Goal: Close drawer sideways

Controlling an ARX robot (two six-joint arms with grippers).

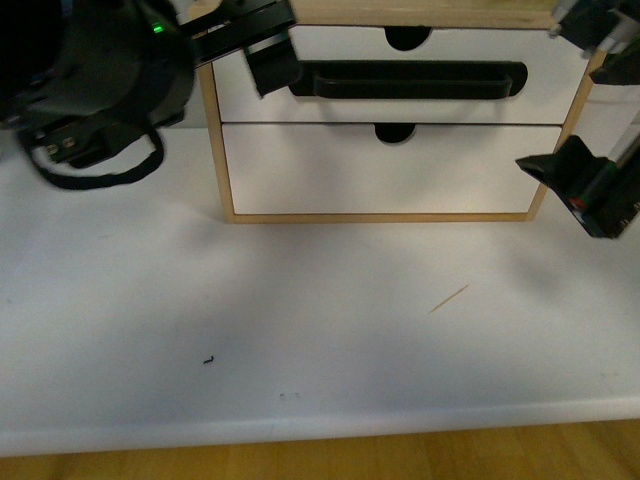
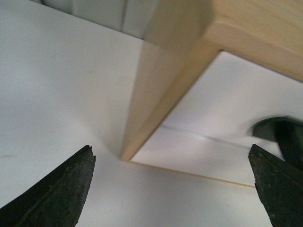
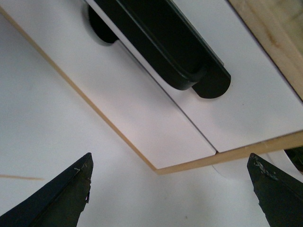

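a black speck [image 1: 210, 360] and a thin wooden sliver [image 1: 450, 298] lie on the white table [image 1: 300, 300] toward its near edge, well clear of the small wooden cabinet [image 1: 215, 150] toward the far edge. its upper drawer [image 1: 450, 55], with the black bar handle [image 1: 410, 80], looks flush with the plain front [image 1: 400, 175] below, so the closing seems done or nearly so. the left gripper [image 2: 170, 147] at the cabinet's left corner and the right gripper [image 3: 169, 156] by its right side are both spread wide, holding nothing; nothing blocks the drawer.
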